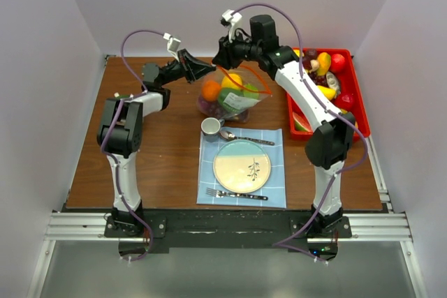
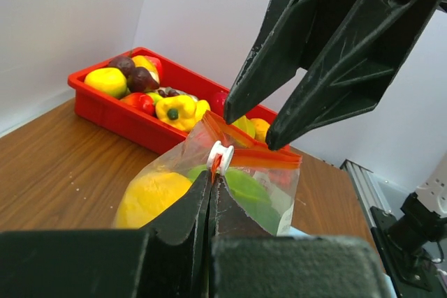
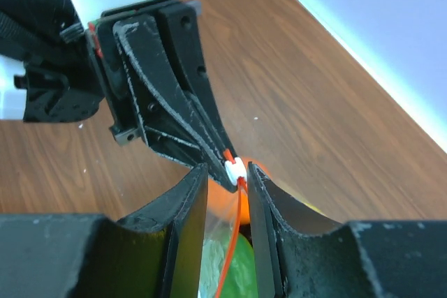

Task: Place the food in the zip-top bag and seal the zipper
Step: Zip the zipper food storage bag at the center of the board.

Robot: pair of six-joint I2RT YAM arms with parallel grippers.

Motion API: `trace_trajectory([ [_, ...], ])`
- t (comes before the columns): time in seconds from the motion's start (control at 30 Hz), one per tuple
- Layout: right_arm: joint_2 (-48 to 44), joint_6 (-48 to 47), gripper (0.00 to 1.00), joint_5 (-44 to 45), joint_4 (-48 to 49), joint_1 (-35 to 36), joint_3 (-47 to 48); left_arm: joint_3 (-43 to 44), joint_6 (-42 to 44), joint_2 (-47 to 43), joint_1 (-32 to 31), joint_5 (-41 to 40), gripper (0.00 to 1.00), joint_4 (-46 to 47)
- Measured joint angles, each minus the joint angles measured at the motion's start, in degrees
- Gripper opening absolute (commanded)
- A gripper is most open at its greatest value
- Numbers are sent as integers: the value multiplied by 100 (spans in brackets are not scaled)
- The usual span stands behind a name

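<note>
Start from the plate. A fork lies on its near side, and a spoon and cup lie on its far side. Beyond the cup is the bag, holding food in orange, yellow and green.

From the top view you can see both grippers meeting at the bag's far left corner, but you cannot read their jaws. The wrist views settle that. Your left gripper is pinched tight on the zipper, just under its white slider. Your right gripper has its fingers spread, one on each side of the orange strip.

The bag's mouth faces up and away from the plate. The zipper's long axis runs from the pinched corner rightward toward the tray, far right of the plate.
</note>
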Motion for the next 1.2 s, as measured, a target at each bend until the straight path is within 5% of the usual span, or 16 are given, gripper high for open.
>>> trace_trajectory([
  [1.2, 540, -638, 38, -76, -811, 87, 837, 92, -304, 0, 0, 341, 0, 0],
])
